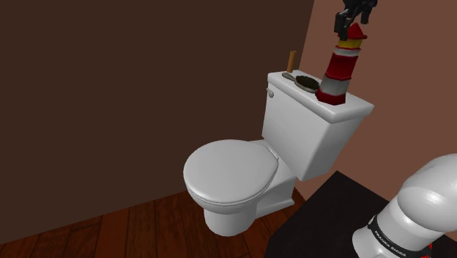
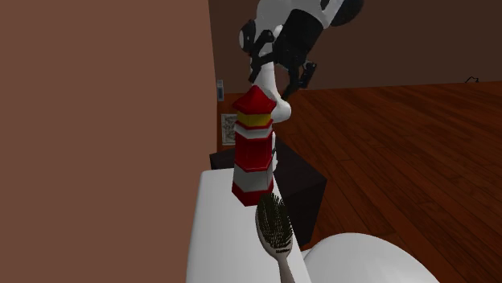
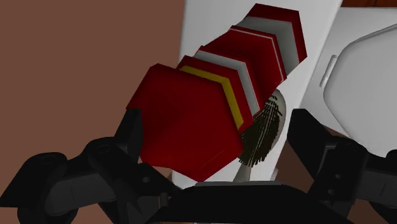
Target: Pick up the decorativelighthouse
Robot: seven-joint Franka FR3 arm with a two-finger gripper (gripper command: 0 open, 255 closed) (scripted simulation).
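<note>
The decorative lighthouse (image 1: 342, 69) is a red and white banded tower with a yellow ring and a red roof. It stands on the white toilet tank lid (image 1: 359, 110), at the end nearest the black stand. My black gripper (image 1: 350, 24) hovers just over its roof. In the wrist view the red roof (image 3: 191, 124) lies between the spread fingers: one finger (image 3: 132, 127) is close beside it and the other finger (image 3: 308, 130) stands well apart. The gripper (image 2: 280, 71) is open and holds nothing. The lighthouse (image 2: 253, 149) rests on the lid.
A dark-bristled hairbrush (image 1: 306, 80) with a light grey handle lies on the tank lid right beside the lighthouse base (image 2: 275, 229). Below is the toilet bowl with its lid (image 1: 228, 170) closed. Brown walls stand behind and beside the tank. The black stand (image 1: 329, 220) sits on the wooden floor.
</note>
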